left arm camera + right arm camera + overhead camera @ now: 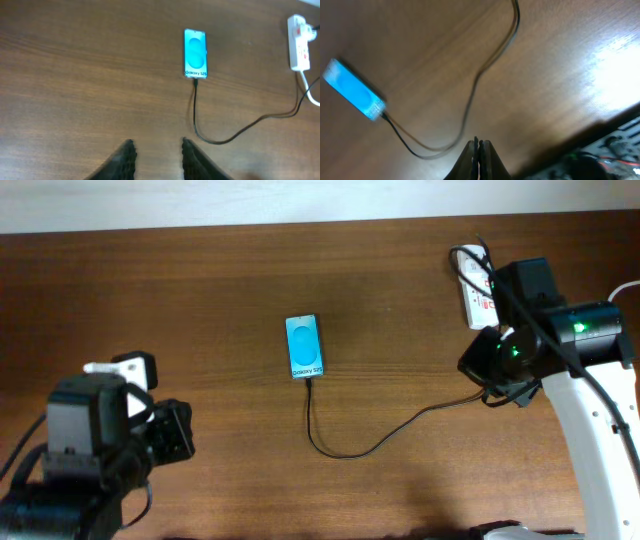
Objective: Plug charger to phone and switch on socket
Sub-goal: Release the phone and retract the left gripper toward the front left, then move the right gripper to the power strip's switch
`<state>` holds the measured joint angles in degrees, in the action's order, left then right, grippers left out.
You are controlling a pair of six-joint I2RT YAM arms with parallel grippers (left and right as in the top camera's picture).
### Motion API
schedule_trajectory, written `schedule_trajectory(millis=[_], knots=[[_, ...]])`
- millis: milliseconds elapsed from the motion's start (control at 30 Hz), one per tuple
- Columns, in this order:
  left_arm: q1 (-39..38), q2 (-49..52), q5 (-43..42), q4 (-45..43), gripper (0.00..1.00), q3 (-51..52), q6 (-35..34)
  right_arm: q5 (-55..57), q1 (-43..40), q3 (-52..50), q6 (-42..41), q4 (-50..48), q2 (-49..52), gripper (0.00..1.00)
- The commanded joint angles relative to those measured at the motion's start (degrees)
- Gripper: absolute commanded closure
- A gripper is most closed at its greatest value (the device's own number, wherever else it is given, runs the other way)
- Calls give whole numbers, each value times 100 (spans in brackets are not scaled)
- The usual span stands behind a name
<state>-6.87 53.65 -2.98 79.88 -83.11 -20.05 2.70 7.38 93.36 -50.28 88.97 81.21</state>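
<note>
A dark brown wooden table (200, 300) carries a white elongated power strip (474, 295) at 2 o'clock and, near centre, a small cyan-screened smartphone (304, 347), long axis 12 to 6, its "Galaxy S25" edge toward 6. A thin black charger cable (340, 452) meets that edge. The left gripper (157, 150) gapes empty; the right gripper (478, 145) is closed on nothing.

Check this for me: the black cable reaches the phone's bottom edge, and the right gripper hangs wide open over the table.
One part is wrong. The right gripper is shut, not wide open: the right wrist view shows its fingers pressed together. The black cable does reach the bottom edge of the phone.
</note>
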Motion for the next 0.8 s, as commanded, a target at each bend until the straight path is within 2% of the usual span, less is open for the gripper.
schedule_trajectory(millis=[0, 33, 67, 233, 367, 533, 667, 767], knots=[[28, -129, 328, 118, 34, -50, 37, 234, 2, -7, -592, -343, -17, 96], [28, -127, 328, 146, 24, -50, 37, 227, -2, 9, -592, -487, -17, 96], [28, -122, 330, 190, 2, -50, 37, 229, -42, 42, -592, -629, -17, 96], [28, -125, 848, 699, 1, -50, 35, 144, -907, 85, -520, -1296, 24, 96], [28, -122, 970, 807, 1, -50, 35, -540, -1668, 323, 79, -1668, 481, 96], [28, -122, 970, 896, 1, -50, 35, -549, -1838, 1818, 358, -1316, 1897, 95], [28, -122, 970, 1056, 1, -50, 37, -551, -1926, 3624, 352, -883, 3180, 95], [28, -122, 929, 1071, 1, -50, 35, -638, -2203, 4037, 332, -885, 3818, 95]])
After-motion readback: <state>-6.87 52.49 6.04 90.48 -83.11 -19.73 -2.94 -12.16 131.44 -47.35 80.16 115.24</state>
